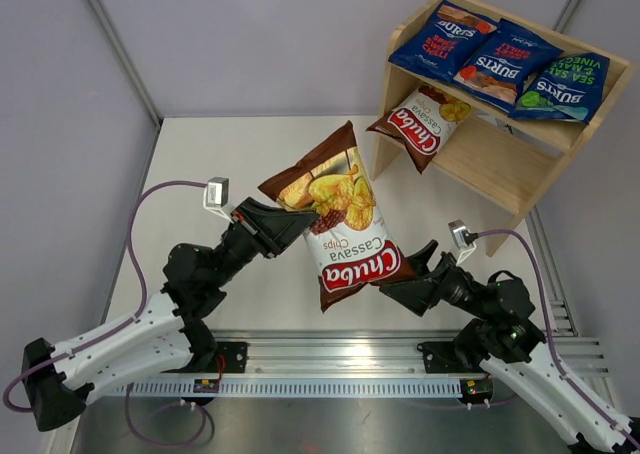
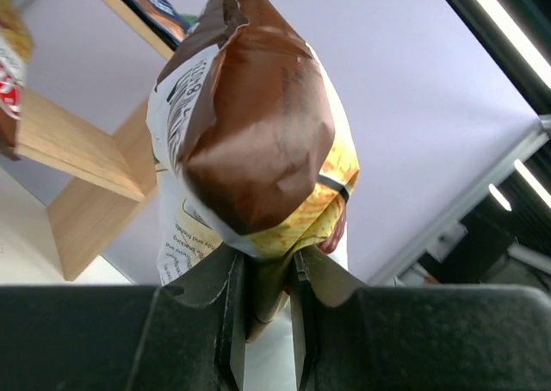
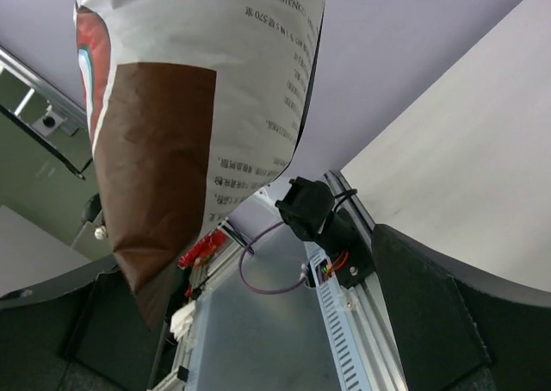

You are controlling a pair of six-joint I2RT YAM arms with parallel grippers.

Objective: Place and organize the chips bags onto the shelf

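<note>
1. Chips bags number five. Three small dark blue glossy Burts bags (image 1: 505,62) lie side by side on the upper tier of the light wooden two-tier shelf (image 1: 490,159). One large brown-and-white glossy bag, the shelved Chuba bag (image 1: 420,124), sits on the lower tier, poking out past its edge.
2. We see its twin, the held Chuba bag (image 1: 340,219), up in the air above the pale bench (image 1: 230,154), well apart from the shelf.
3. Left jaws are closed almost fully, pinching that bag's side edge. We judge an edge pinch lets it hang free without crushing the chips.
4. Right jaws are spread wide and grip nothing. The bag's lower brown corner hangs in the gap between them, probably so they can steady it.
5. We judge the step left is carrying it to the lower tier's bare space beside the shelved Chuba bag.
</note>
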